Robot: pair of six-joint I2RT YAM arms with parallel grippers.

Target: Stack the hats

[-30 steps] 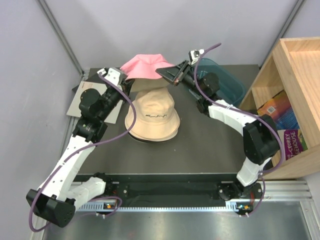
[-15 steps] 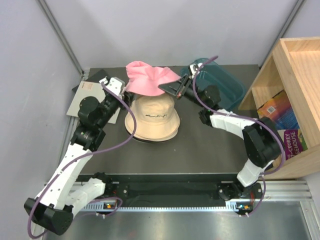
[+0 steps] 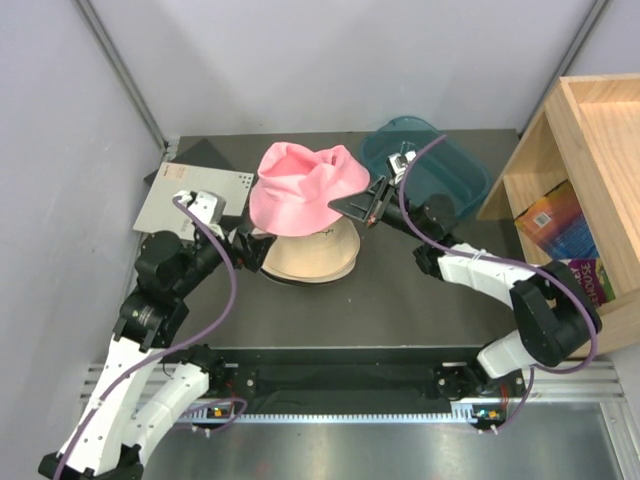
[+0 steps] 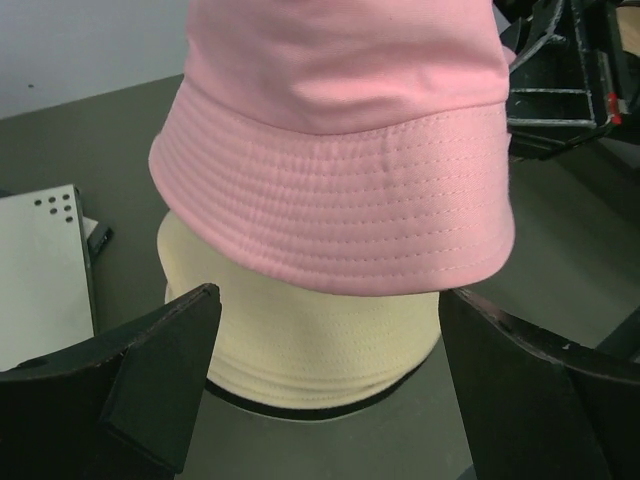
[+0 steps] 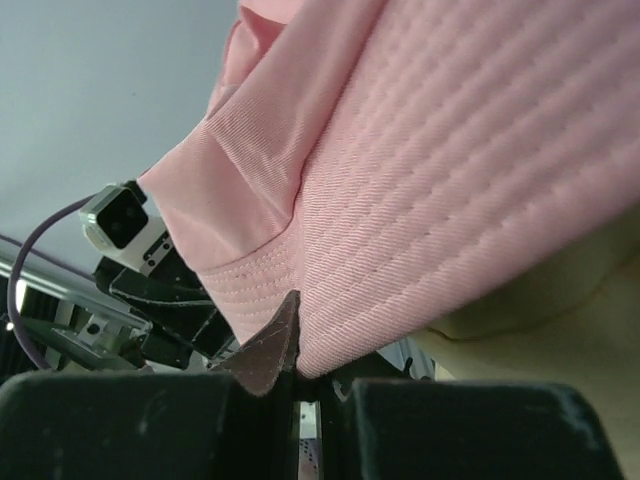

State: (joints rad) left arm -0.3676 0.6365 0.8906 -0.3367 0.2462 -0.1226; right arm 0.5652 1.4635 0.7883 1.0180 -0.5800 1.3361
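A pink hat (image 3: 300, 185) lies over the crown of a beige hat (image 3: 310, 262) at the table's middle. My right gripper (image 3: 362, 207) is shut on the pink hat's right brim, and in the right wrist view the brim (image 5: 450, 180) is pinched at the gripper (image 5: 310, 385). My left gripper (image 3: 252, 245) stands open just left of the hats, touching nothing. From the left wrist, the pink hat (image 4: 340, 150) hangs over the beige hat (image 4: 310, 330), with a thin black brim (image 4: 300, 408) under it. The left gripper (image 4: 330, 390) holds nothing.
A teal tub (image 3: 440, 170) stands at the back right behind the right arm. A wooden shelf (image 3: 590, 130) with books (image 3: 555, 220) borders the right side. A grey perforated plate (image 3: 170, 200) lies at the back left.
The left gripper opened, let go of the pink hat and drew back toward the near left. The pink hat came down onto the beige hat, the right gripper following it.
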